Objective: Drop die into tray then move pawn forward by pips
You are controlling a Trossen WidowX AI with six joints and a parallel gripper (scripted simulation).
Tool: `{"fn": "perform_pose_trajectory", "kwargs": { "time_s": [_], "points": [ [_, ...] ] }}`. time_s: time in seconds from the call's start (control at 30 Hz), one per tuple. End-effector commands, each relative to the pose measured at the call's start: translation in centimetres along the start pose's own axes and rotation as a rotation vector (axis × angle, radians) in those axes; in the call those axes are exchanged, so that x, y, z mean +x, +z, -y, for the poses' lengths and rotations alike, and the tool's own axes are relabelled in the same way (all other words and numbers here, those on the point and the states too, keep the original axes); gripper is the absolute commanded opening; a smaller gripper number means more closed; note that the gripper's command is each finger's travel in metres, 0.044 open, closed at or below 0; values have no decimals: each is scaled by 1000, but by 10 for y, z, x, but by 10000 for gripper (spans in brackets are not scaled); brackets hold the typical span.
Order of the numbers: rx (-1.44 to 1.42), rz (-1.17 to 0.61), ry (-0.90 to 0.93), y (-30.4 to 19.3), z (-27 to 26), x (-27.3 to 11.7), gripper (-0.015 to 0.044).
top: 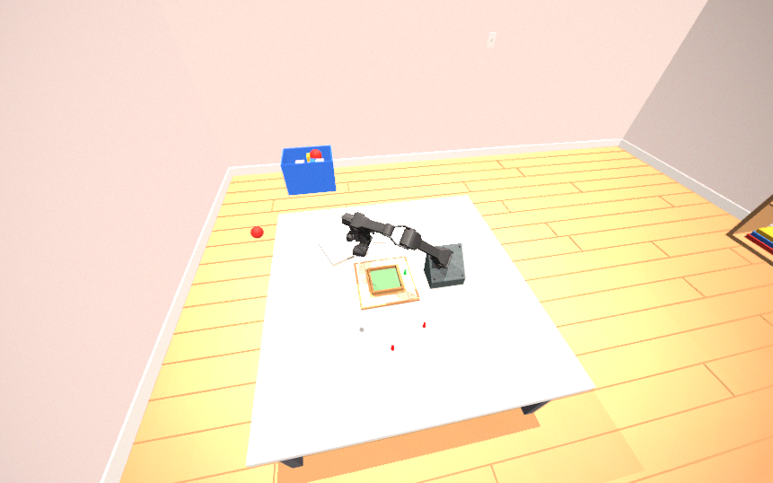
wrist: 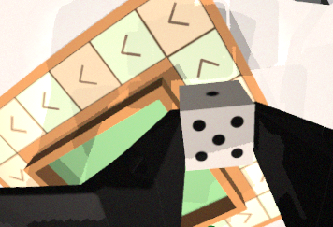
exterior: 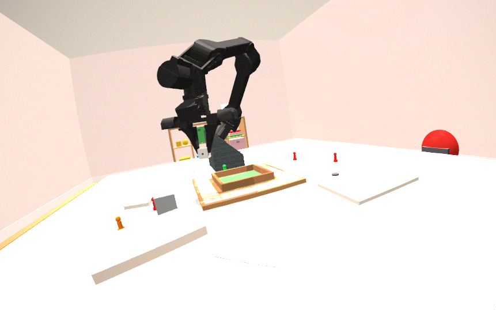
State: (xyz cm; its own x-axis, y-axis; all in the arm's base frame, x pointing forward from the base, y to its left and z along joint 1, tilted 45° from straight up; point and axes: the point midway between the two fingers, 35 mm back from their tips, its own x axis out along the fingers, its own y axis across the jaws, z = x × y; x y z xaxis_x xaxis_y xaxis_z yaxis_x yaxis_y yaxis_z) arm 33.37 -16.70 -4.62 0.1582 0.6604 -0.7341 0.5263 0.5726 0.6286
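My gripper is shut on the white die and holds it in the air. In the wrist view the die shows a five-pip face and a shaded one-pip face. In the exterior view the die hangs above and left of the tray. The board carries a ring of arrowed squares around the brown-walled dice tray, whose visible green floor holds no die. The green pawn stands on the board's base side, beside the tray.
Two red pawns stand apart from the board, near a small grey disc. The exterior view shows an orange pawn, a grey block partly hiding another red pawn, and pale slabs.
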Motion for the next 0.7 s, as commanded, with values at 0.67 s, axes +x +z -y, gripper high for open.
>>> {"fn": "perform_pose_trajectory", "kwargs": {
  "time_s": [0.67],
  "points": [
    [707,-12,12,-71,-45,19,0]
  ]
}}
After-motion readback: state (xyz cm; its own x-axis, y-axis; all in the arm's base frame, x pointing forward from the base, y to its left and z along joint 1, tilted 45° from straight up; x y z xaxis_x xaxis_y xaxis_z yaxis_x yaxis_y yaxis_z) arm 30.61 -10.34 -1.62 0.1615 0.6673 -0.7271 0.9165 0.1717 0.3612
